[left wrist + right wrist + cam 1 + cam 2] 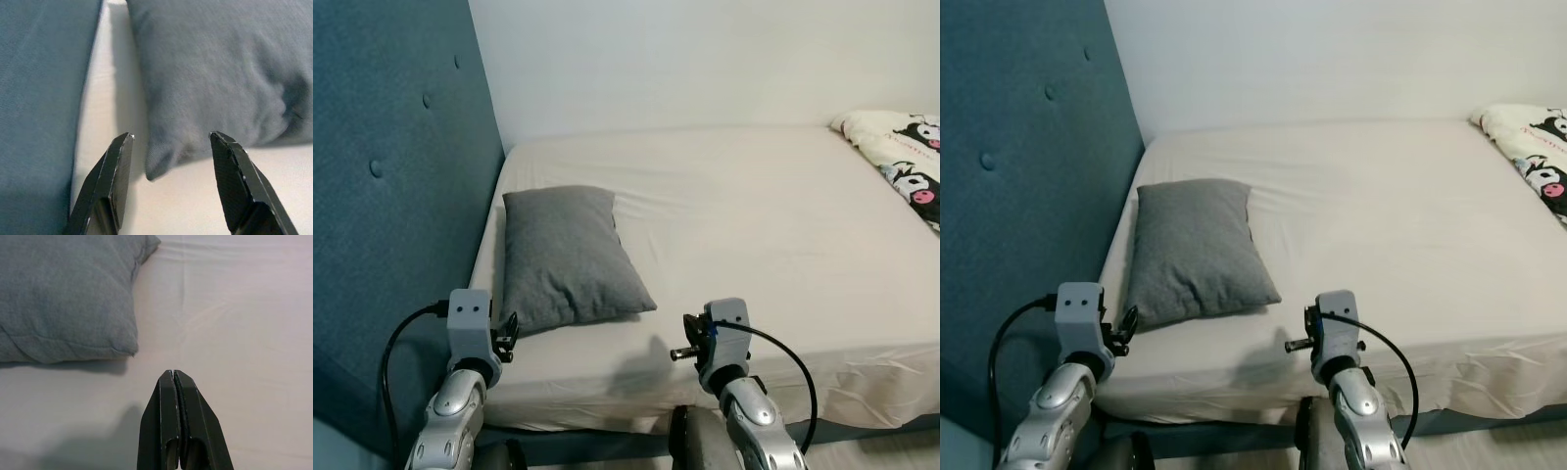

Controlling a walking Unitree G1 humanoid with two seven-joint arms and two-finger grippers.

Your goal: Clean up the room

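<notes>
A grey pillow (pixel 566 255) lies on the cream bed sheet (pixel 764 225) at the left side, close to the headboard. My left gripper (pixel 171 137) is open just short of the pillow's near left corner (pixel 156 169), with nothing between its fingers. Low over the bare sheet, my right gripper (pixel 173 374) is shut and empty, a little in front of the pillow's near right corner (pixel 128 348). Both silver arms (pixel 470 338) (pixel 724 343) reach in over the front edge of the bed.
A tufted teal headboard (pixel 391 196) stands along the left. A white blanket with a black cartoon print (pixel 906 157) lies bunched at the bed's far right. A pale wall (pixel 705 59) runs behind the bed.
</notes>
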